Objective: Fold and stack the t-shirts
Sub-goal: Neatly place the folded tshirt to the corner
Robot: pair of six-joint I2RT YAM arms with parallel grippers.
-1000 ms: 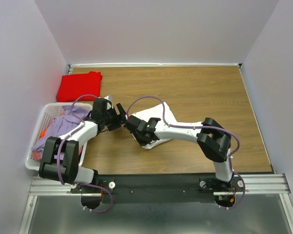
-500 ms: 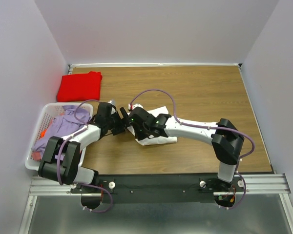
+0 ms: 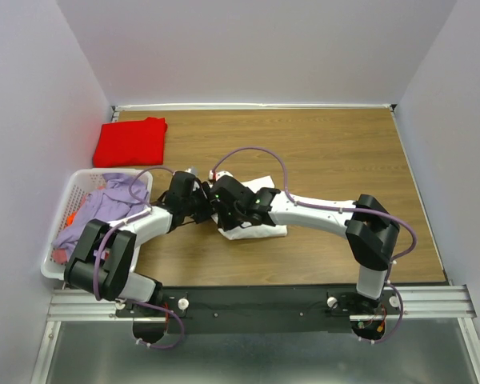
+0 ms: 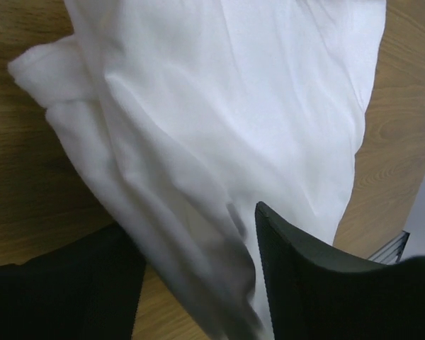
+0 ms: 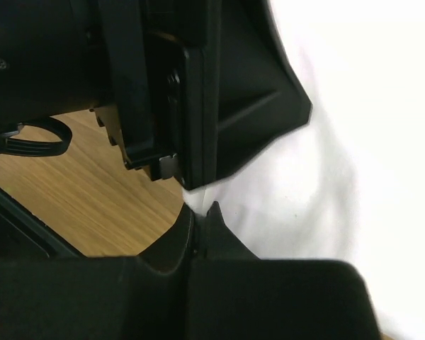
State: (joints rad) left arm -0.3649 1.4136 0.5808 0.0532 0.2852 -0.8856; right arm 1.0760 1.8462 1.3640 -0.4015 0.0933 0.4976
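— Lying near the middle of the brown wood-grain tabletop [image 3: 328, 152], the folded white cloth t-shirt [image 3: 256, 232] is seen; the bright red cloth t-shirt [image 3: 130, 142] is laid at the far left corner.
— And the jaws?
— The left gripper [image 4: 195, 227] is about half open astride a white fold. The right gripper [image 5: 200, 212] is closed tight at the cloth's edge; whether cloth is pinched cannot be told.

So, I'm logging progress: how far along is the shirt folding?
Done: the red t-shirt lies folded at the far left corner. In hand: both arms' jaws meet at the white t-shirt, only partly folded. Left: finishing it, stacking, probably the clothes in the basket.
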